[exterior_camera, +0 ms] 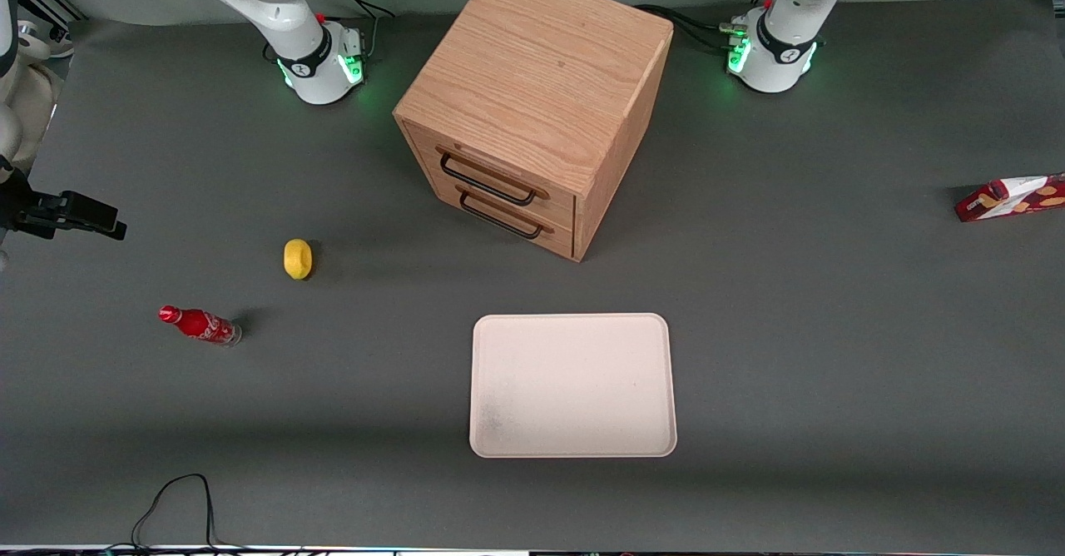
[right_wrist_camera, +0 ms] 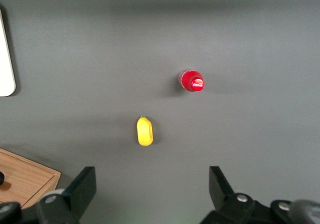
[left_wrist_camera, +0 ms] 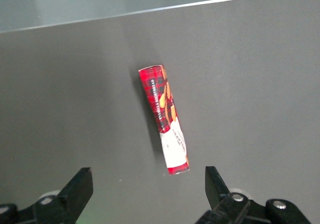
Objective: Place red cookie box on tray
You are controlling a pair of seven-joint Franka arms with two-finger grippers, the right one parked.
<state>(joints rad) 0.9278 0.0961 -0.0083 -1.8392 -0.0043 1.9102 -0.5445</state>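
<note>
Your gripper (left_wrist_camera: 147,189) hangs above the table with its fingers spread wide, holding nothing, so it can drop over the red cookie box (left_wrist_camera: 164,119), which lies flat toward the working arm's end of the table, well apart from the tray (exterior_camera: 572,385).

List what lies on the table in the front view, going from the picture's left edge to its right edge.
red bottle → yellow lemon-like fruit → wooden drawer cabinet → tray → red cookie box. The cabinet and tray overlap sideways. The left gripper hovers open above the box, seen only in its wrist view.
</note>
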